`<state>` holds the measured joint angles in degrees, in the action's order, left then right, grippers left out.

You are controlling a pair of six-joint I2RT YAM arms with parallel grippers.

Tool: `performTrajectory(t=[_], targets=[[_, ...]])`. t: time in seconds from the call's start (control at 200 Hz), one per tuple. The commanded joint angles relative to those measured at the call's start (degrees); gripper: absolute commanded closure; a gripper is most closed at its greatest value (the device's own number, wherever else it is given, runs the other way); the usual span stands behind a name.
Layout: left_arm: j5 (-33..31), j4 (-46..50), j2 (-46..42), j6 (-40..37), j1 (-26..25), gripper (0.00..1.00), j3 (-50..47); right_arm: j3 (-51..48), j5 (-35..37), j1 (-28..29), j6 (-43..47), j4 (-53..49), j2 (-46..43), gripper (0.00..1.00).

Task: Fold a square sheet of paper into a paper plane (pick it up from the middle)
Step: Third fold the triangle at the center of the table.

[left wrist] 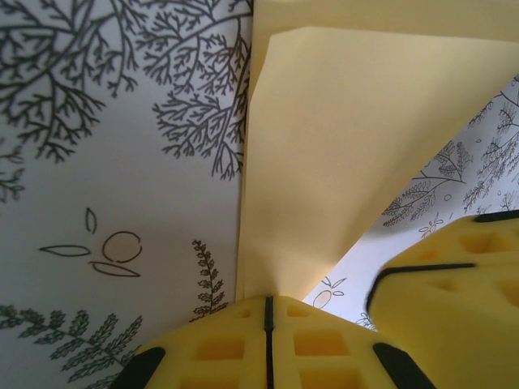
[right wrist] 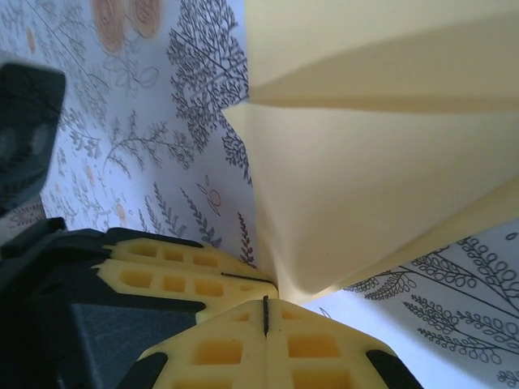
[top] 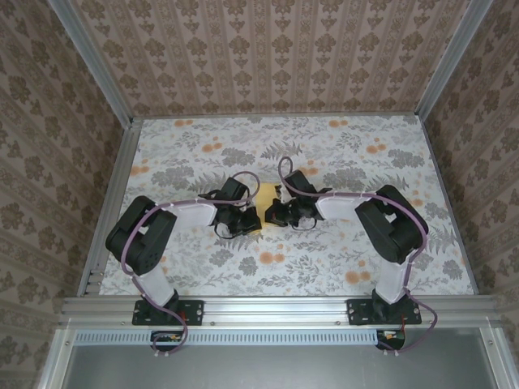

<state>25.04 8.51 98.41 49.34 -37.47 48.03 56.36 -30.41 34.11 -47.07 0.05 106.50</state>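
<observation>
Both clamped: left end effector [left wrist: 269, 303] and right end effector [right wrist: 265, 303] each pinch an edge of the square sheet of paper [top: 267, 195], which is part-folded and bowed up at frame centre over the bench [top: 340, 267]. My worry: the pinches are shallow and close together, so a diverging pull could tear it, slip it out or skew the crease.

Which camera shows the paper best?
Left wrist: the paper looks large and sharp, its folded flap's edges clear. Right wrist shows it close too, layers overlapping. Top external shows it as a small, partly hidden yellow patch.
</observation>
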Motion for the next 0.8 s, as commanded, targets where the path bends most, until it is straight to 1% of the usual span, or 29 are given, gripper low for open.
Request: performTrajectory(t=[0.0,0.285,0.395,0.6,0.795], targets=[[-2.5,2.6,2.1,0.7,0.1,0.93,-1.4,1.1,-0.4,0.5,-0.9,-0.1,2.0,0.96],[-2.4,2.4,2.2,0.8,0.1,0.93,-1.5,1.9,-0.8,0.4,-1.5,0.7,4.2,0.96],[-2.3,2.4,2.0,0.7,0.1,0.93,-1.6,1.4,-1.6,0.4,-2.5,3.0,3.6,0.96],[-2.3,2.5,2.0,0.7,0.2,0.93,-1.7,0.2,-1.1,0.1,-2.9,4.3,1.6,0.96],[-2.3,2.5,2.0,0.7,0.1,0.93,-1.6,0.9,-1.6,0.2,-3.2,4.3,3.8,0.96]])
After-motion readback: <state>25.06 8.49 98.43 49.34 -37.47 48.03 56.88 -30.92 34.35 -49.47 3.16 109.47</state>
